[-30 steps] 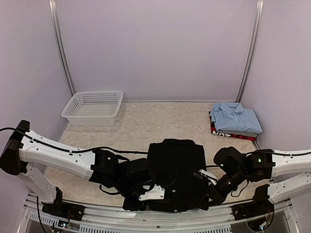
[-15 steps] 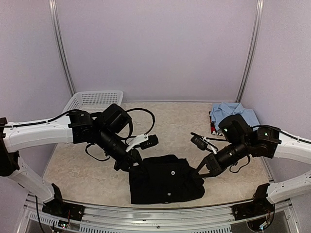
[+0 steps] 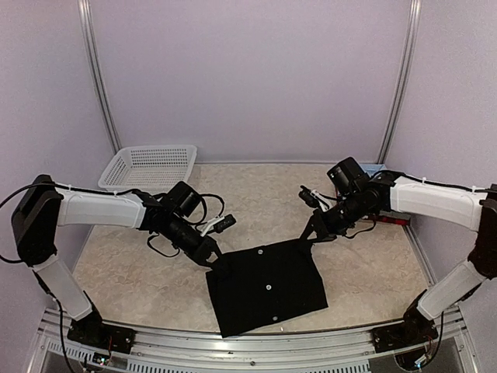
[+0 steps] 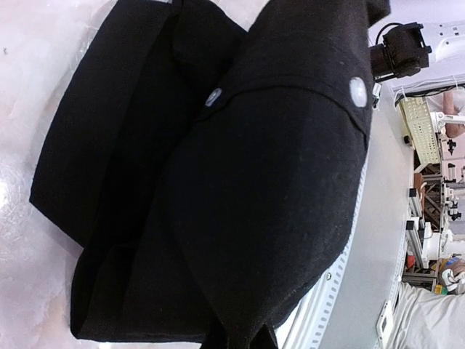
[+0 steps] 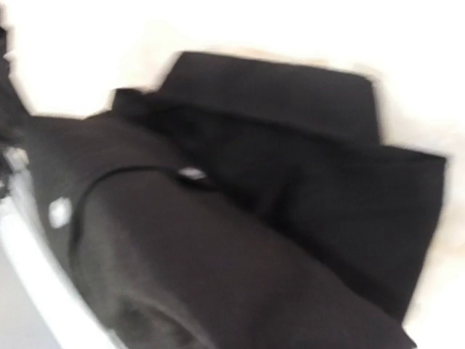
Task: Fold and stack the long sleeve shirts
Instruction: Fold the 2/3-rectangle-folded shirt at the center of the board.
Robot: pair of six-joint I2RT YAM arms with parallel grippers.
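Black shirt (image 3: 272, 299) is folded into a rough square and sits on the desk (image 3: 132, 284) right at the middle of the near edge, with a few white buttons (image 3: 266, 287) facing up. Its near side lies flat, while the two far corners are lifted off the surface.

The left end effector (image 3: 212, 262) is clamped tight on the far-left corner. From the left wrist view the cloth (image 4: 276, 189) narrows down to a pinch right at the fingers. The right end effector (image 3: 309, 235) has the far-right corner, and the fabric rises to a point where it meets it. The fingers are buried in cloth and the right wrist view is pretty blurry, just black shirt (image 5: 290, 182) filling the frame, so I can't say how tightly they're closed. The far edge of the shirt hangs stretched between the two.

Further back, a white mesh basket (image 3: 149, 171) sits in the far-left corner of the desk. At the far-right corner a sliver of the light blue shirt (image 3: 378, 166) peeks out behind the right arm.
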